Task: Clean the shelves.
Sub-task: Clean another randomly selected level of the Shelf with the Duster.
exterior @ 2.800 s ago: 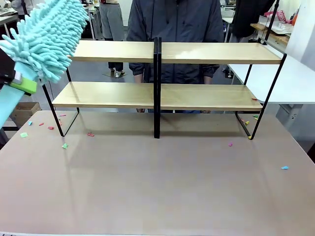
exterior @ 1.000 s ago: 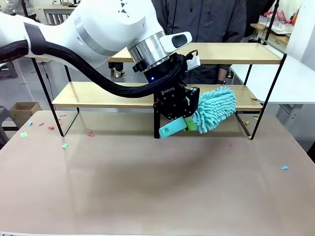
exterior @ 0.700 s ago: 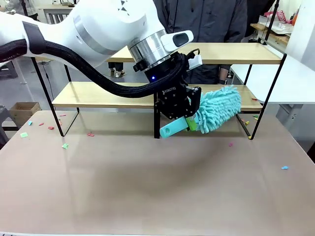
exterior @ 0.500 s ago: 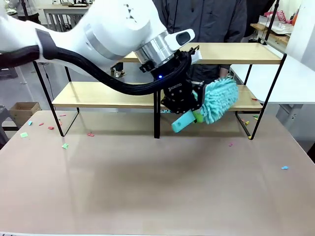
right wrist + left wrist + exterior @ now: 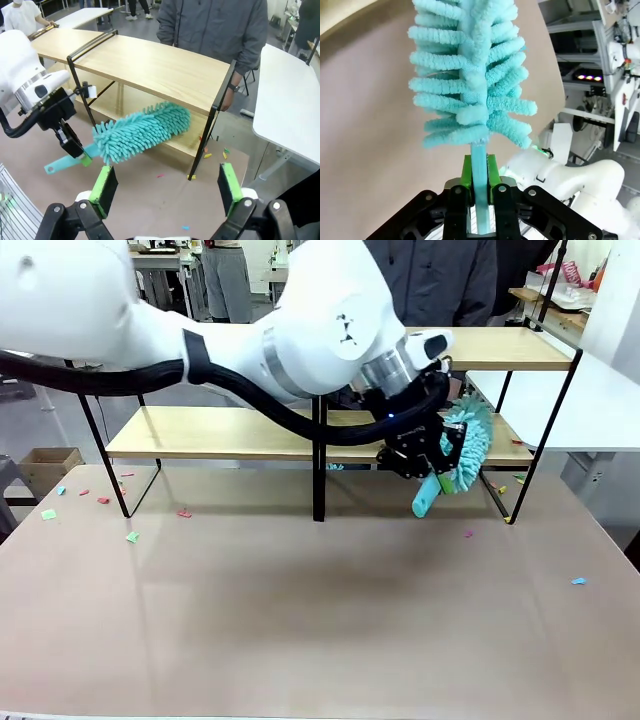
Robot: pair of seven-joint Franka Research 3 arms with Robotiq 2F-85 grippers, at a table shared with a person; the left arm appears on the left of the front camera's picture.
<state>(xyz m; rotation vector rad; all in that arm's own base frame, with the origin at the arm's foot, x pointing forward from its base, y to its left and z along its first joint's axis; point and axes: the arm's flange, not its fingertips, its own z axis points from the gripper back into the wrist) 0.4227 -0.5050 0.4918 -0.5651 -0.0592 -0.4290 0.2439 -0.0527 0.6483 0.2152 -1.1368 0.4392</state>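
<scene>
Left gripper (image 5: 479,189) tight around duster (image 5: 472,75)

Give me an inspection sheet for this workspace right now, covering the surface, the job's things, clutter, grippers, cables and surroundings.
Surface: brown table, bare in the middle.
Job's things: shelves at the far edge; teal duster over the lower right board.
Clutter: coloured paper scraps on the table near the rack's feet.
Grippers: left gripper with jaws shut on the duster handle; right gripper open, holding nothing.
Cables: black hose along the left arm.
Surroundings: person behind the shelves; white table alongside.
</scene>
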